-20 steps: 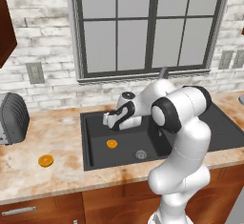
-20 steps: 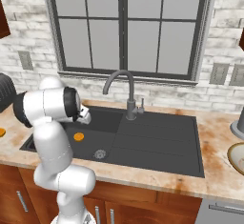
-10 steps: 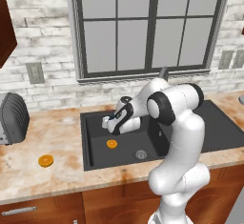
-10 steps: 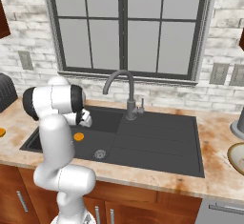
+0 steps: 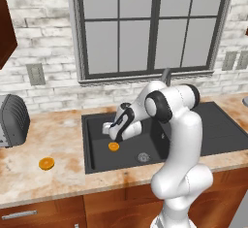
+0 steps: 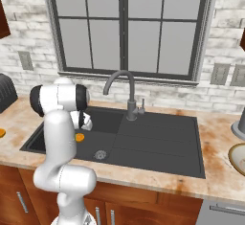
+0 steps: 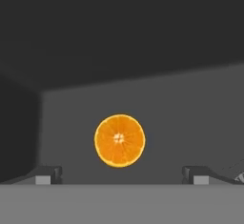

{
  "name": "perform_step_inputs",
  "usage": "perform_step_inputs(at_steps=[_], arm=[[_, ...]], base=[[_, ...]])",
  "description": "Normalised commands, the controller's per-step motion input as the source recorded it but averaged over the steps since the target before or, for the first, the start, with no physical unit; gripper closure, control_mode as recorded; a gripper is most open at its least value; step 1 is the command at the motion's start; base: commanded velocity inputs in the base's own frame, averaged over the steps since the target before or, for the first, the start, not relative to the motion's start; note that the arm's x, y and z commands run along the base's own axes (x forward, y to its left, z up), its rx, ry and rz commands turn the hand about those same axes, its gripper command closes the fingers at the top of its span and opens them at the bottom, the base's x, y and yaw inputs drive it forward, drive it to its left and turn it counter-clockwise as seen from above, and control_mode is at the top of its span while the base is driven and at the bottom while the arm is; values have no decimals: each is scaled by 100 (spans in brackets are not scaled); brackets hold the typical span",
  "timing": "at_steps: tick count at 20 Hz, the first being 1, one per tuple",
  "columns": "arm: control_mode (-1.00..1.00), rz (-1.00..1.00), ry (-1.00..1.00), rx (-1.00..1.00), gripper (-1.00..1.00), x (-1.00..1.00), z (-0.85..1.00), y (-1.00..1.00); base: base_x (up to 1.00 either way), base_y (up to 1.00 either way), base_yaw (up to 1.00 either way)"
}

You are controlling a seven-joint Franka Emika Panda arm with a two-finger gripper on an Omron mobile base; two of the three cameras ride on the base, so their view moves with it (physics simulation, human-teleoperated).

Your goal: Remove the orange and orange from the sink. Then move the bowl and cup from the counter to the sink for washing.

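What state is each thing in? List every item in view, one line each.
gripper: open, holding nothing, above the orange in the sink
orange in the sink: lying on the basin floor, not gripped
orange on the counter: out of the sink, left of it
sink: faucet not running
bowl: on the counter, at the right edge of the right base view

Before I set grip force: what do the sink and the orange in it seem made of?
The sink looks like matte black composite or stone, dull and without glints. The orange in it looks like soft fruit flesh: bright, with pale segment lines from a white centre, possibly a cut face.
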Motion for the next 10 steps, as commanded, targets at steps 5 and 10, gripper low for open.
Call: perform_step_inputs(at_steps=[5, 10], arm=[[-100, 0, 0, -1, -100, 3, -23, 2], [-100, 0, 0, -2, -100, 0, -18, 0]], base=[[0, 0, 0], [0, 0, 0]])
